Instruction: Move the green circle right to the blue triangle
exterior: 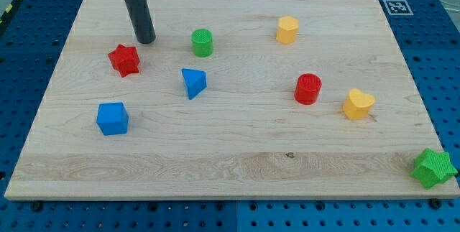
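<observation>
- Eight small blocks lay on the wooden counter (pixel 237 167); the green circle (pixel 202 42) stood at the far left-centre, just beyond the blue triangle (pixel 192 82).
- My tip (pixel 146 40) rested left of the green circle, near the red star (pixel 124 59), touching neither.
- No gripper existed on this rod, so nothing could open or close.
- Judged light, rigid and prone to roll off-line, the circle probably needed a centred push on its far-left side.

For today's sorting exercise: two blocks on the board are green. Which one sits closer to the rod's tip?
The green circle, just to the view's right of my tip. The green star lies far off, at the board's bottom-right corner.
</observation>
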Action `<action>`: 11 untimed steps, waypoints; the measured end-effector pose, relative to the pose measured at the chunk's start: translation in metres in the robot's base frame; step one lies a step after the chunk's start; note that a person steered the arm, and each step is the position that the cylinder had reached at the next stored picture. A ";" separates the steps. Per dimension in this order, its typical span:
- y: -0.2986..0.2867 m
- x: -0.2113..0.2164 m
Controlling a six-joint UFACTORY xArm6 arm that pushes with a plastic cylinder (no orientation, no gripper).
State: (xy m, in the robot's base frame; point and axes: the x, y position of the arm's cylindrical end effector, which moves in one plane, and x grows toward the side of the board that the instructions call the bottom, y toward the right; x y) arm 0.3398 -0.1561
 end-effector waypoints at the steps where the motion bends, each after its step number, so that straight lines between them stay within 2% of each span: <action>1: 0.005 -0.001; 7: 0.082 -0.001; 11: 0.099 0.006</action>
State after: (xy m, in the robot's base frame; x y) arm 0.3455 -0.0574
